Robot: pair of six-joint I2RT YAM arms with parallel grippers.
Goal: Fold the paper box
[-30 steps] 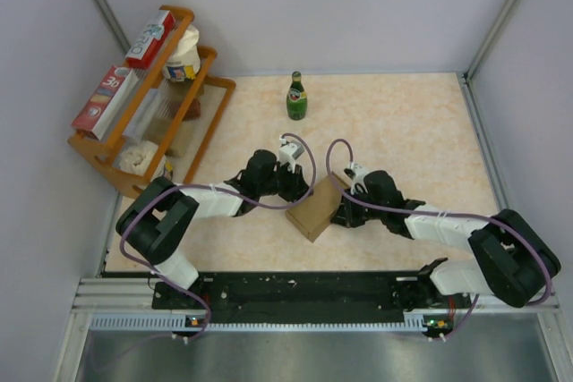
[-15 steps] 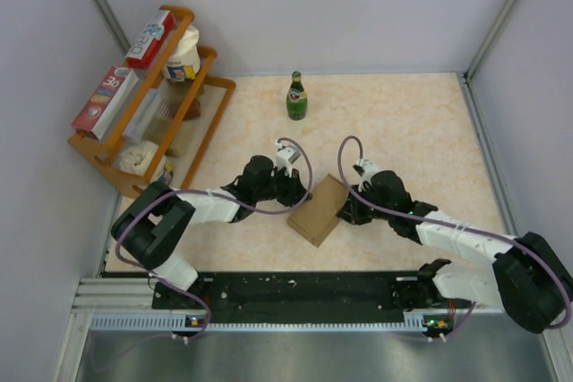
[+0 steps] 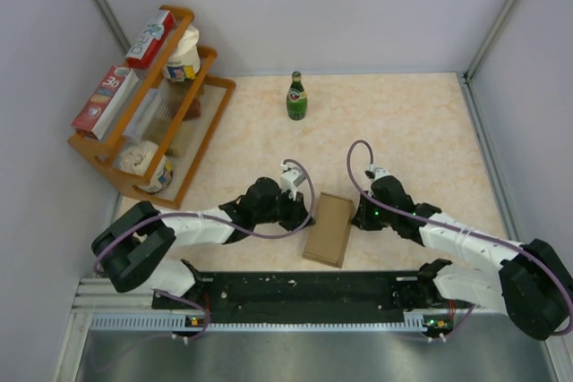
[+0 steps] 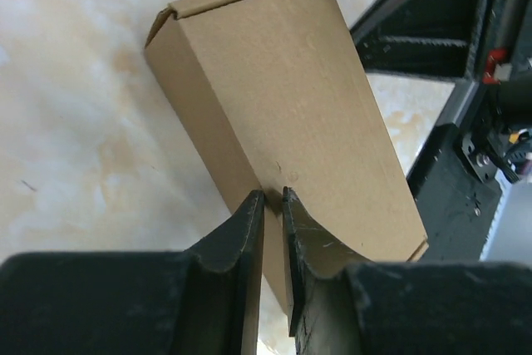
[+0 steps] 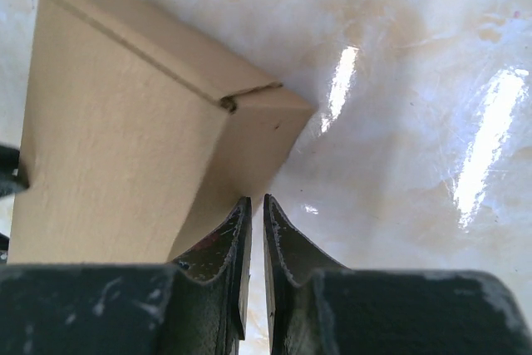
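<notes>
— Left gripper (image 4: 273, 197)?
— Jaws pressed almost together with nothing between them, tips against the long left edge of the paper box (image 3: 328, 228). The right gripper (image 5: 256, 201) is pressed together too, at the box's right side near a corner.
— And the box?
— It lies closed on the tabletop (image 3: 421, 123) between both arms. Only the right wrist view shows the tucked end-flap seam.
— Room?
— Bare marble-patterned surface stretches toward the green bottle (image 3: 296, 96). The wooden rack (image 3: 210, 123) stands far left.

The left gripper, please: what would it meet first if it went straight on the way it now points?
The paper box: its long edge lies right at the left gripper's tips, probably already touching, though depth is unclear.
</notes>
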